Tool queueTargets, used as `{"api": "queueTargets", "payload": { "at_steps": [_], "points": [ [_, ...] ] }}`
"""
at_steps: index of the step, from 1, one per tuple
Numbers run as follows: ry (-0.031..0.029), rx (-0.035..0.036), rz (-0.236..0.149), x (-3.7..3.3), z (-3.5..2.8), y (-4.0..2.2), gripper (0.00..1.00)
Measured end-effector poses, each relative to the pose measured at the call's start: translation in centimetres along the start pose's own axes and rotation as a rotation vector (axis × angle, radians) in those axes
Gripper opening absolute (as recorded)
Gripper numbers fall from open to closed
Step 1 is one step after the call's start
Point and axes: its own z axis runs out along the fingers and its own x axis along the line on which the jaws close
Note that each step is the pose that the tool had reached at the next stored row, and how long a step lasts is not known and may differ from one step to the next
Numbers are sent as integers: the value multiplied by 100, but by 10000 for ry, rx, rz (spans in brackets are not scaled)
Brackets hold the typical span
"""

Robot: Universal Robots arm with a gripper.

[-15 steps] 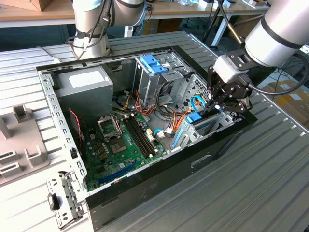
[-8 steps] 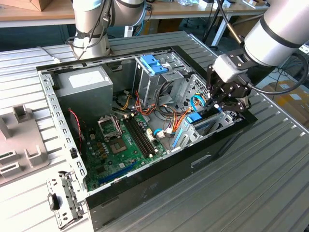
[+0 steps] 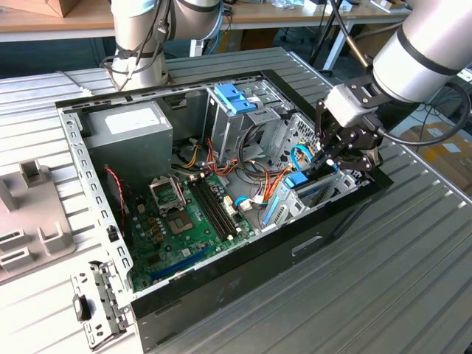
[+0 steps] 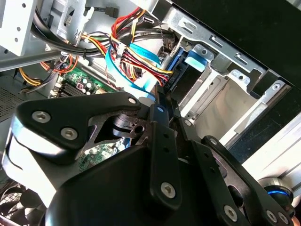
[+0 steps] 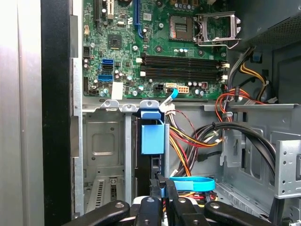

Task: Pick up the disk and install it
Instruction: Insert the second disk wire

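The fingers [image 5: 171, 188] stood drawn close together, seemingly pinching the thin upper edge of the disk [image 5: 154, 162]. The disk stood on edge in a slot of the grey metal cage [image 5: 101, 141], its blue bracket [image 5: 153, 136] facing the motherboard [image 5: 155, 47], inside the open computer case [image 3: 243, 258] on the ribbed desk [image 3: 413, 280]. It looked stiff, dense and smooth-sided, and sensitive to knocks. A firm grip across its flat metal faces would suit it best, clear of the plastic bracket and the cables [image 5: 197, 139] beside it.

A green motherboard [image 3: 181, 214] lies inside the open computer case [image 3: 243, 251]; the grey power supply [image 3: 129, 129] sits just beside it.
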Motion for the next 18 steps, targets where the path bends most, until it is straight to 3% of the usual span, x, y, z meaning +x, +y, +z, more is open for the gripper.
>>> {"api": "queueTargets", "payload": {
  "at_steps": [7, 18],
  "points": [
    [-16, -3, -14, 21, 17, 4, 16],
    [-14, -3, -13, 42, 31, 59, 16]
  ]
}}
